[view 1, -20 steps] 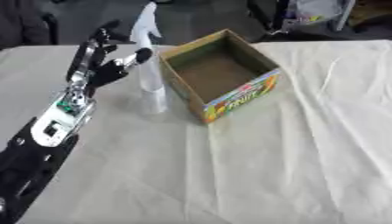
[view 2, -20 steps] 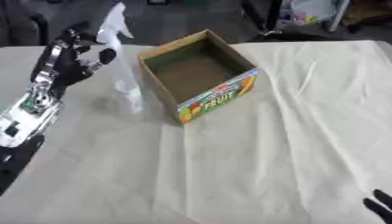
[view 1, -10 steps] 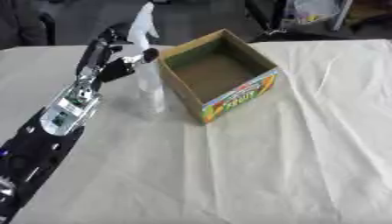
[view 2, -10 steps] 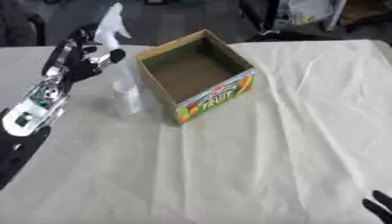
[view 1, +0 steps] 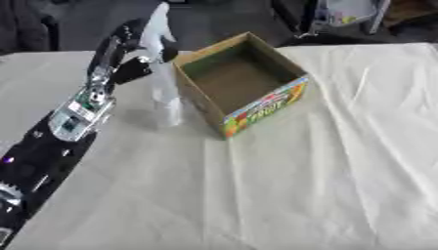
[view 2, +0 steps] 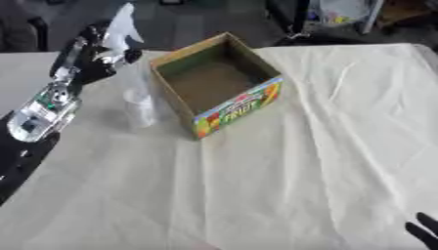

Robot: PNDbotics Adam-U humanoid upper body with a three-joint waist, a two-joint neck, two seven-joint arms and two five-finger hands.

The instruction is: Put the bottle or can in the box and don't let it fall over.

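One spray bottle [view 1: 165, 93], clear with a white trigger head, stands upright on the cloth-covered table [view 1: 282, 185] just left of the open cardboard box [view 1: 242, 83]. Left hand [view 1: 128, 51] at the bottle's neck, fingers curled toward it; whether they have closed on it, cannot tell. Step in hand: the grasp. Next: lift clear of the near box wall, set down upright inside. Right hand [view 2: 421, 230] idle at lower right corner, only fingertips showing.
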